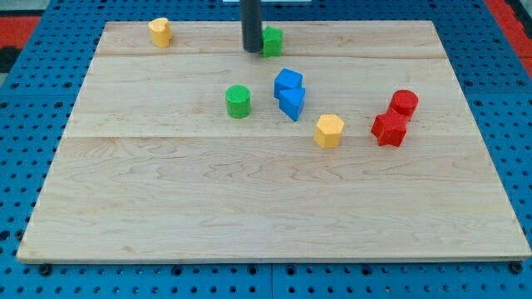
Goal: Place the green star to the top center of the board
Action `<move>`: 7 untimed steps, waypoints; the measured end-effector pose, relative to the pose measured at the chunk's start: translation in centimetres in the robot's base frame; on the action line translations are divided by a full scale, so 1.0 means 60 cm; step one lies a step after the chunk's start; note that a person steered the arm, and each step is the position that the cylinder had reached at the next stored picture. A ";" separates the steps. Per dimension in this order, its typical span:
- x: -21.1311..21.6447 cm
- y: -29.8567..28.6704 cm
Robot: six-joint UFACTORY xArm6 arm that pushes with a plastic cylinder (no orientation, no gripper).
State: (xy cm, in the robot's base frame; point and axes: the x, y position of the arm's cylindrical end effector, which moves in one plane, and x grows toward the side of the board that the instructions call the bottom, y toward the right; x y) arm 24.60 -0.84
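1. The table (274, 216) is a pale wooden board made of planks running left to right, and it lies on a blue pegboard (25, 108) that shows on all sides; a strip of red shows at the view's top corners.
2. My tip (252, 50) stands near the view's top centre, touching or just beside the left side of the green star (273, 40), which sits close to the table's top edge. The rod partly hides the star, so its shape is hard to make out.
3. There is no gripper on this arm; it ends in the rod alone.
4. A yellow block (160, 31) sits near the top edge toward the view's left, well apart from the tip.
5. A green cylinder (238, 101) stands below the tip, near the middle of the table.
6. Two blue blocks (289, 81) (293, 102) touch each other just right of the cylinder.
7. A yellow hexagon block (329, 130) lies lower right of them.
8. Two red blocks (404, 102) (389, 129) touch each other toward the view's right.
9. The whole lower half of the table is bare wood, as is the left side below the yellow block.
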 end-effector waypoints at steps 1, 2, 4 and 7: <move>-0.002 0.038; 0.043 0.080; -0.036 0.163; -0.027 0.134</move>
